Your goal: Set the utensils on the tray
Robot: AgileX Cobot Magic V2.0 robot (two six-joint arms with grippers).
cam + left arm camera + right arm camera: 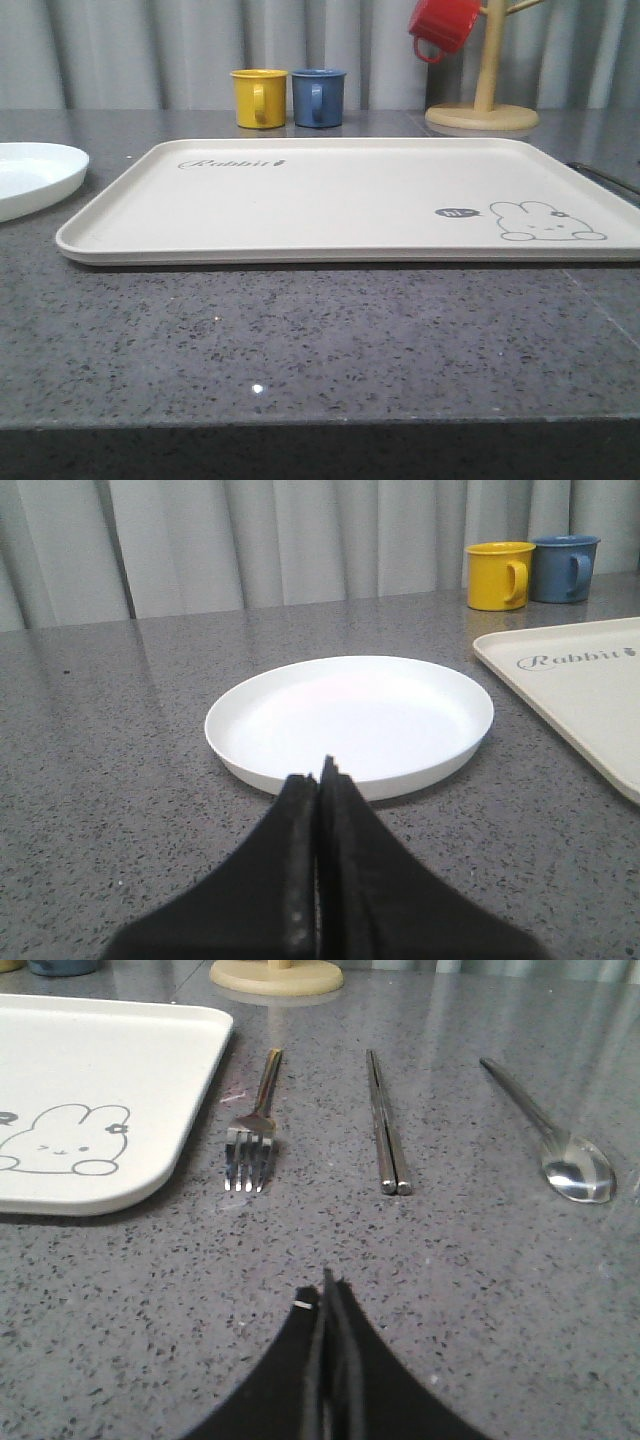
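The cream tray (300,215) with "Rabbit" script and a drawn rabbit lies bare in the middle of the grey stone table; its corner (150,1110) and edge (580,700) also show in the wrist views. In the right wrist view three silver utensils lie side by side on the table beside the tray: a fork (254,1130) nearest it, then a pair of chopsticks (385,1125), then a spoon (555,1140). My right gripper (328,1285) is shut and empty, short of the chopsticks' near ends. My left gripper (320,775) is shut and empty at the rim of a white plate (350,720).
The round white plate (30,175) sits left of the tray. A yellow mug (260,97) and a blue mug (318,97) stand behind the tray. A wooden mug tree (485,95) with a red mug (443,25) hanging on it stands at the back right.
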